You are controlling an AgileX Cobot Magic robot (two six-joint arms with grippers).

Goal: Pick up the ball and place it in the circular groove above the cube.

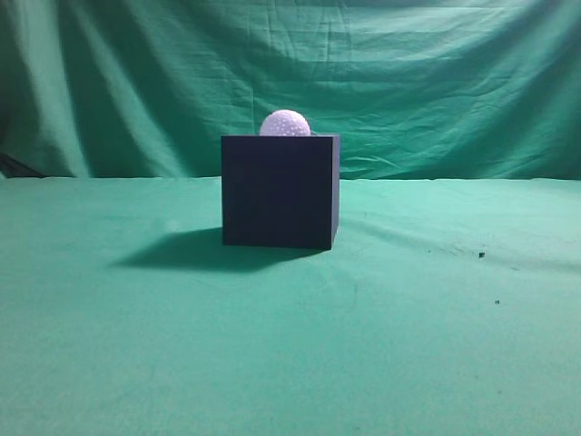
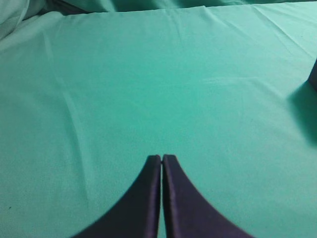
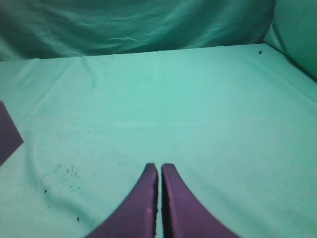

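Sitting atop the cube (image 1: 280, 193) at frame centre, the ball (image 1: 285, 123) has green cloth (image 1: 436, 345) all round; left gripper (image 2: 162, 157) and right gripper (image 3: 159, 166) are both closed, empty.

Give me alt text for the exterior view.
A small white dimpled ball sits on top of a large dark navy matte cube, which stands on a green cloth-covered table before a draped green backdrop. No robot arms appear.

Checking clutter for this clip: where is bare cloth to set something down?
Bare green cloth lies left, right and in front of the cube. Only the cube's top is taken, by the ball. Both shut grippers hang over bare cloth.
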